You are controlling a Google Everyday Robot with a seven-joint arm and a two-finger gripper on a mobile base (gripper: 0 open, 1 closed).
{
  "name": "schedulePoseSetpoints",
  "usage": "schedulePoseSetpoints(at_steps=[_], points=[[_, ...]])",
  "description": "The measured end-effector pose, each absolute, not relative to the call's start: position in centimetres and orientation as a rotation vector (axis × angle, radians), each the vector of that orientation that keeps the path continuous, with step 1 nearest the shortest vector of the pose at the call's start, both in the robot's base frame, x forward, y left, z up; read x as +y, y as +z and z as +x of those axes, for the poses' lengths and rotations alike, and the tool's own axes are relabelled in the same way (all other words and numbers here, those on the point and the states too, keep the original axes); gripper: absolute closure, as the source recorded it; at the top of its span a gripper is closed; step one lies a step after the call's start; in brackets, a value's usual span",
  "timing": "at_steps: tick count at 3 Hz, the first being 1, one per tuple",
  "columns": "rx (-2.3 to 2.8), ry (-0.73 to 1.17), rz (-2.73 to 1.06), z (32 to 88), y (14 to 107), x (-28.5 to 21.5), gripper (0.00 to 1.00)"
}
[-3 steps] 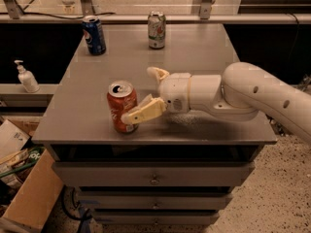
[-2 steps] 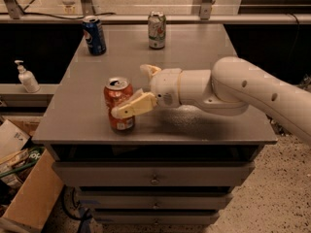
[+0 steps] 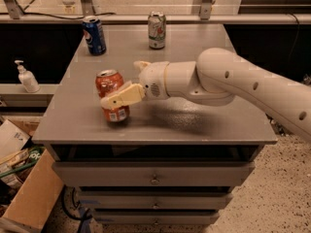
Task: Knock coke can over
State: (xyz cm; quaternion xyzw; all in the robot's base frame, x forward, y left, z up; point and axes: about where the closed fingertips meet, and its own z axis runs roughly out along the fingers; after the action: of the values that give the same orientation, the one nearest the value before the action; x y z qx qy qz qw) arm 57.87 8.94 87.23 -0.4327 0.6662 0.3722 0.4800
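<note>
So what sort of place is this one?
Probably a lab or office workroom: grey drawer cabinet, cardboard box on speckled floor, pump bottle on a side ledge. The claw is at the coke can on top.

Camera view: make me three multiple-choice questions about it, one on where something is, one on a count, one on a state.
1. Where is the coke can?
A) front-left part of the table
B) back-right corner
C) on the floor

2. How many cans are on the table?
A) two
B) three
C) four

3. What state is the coke can in?
A) lying flat on its side
B) lifted clear of the table
C) not yet knocked flat, the gripper open next to it

Answers:
1 A: it sits near the front-left edge.
2 B: the coke can, the blue can and the silver-and-green can.
3 C: its base is on the table, with one finger across its front and the other off to its right.
</note>
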Motion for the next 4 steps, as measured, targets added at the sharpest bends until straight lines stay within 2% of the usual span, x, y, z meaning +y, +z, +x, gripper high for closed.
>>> schedulePoseSetpoints(at_steps=[4], points=[[1.662,0.787,-1.034,60.2,88.4,6.4,0.00]])
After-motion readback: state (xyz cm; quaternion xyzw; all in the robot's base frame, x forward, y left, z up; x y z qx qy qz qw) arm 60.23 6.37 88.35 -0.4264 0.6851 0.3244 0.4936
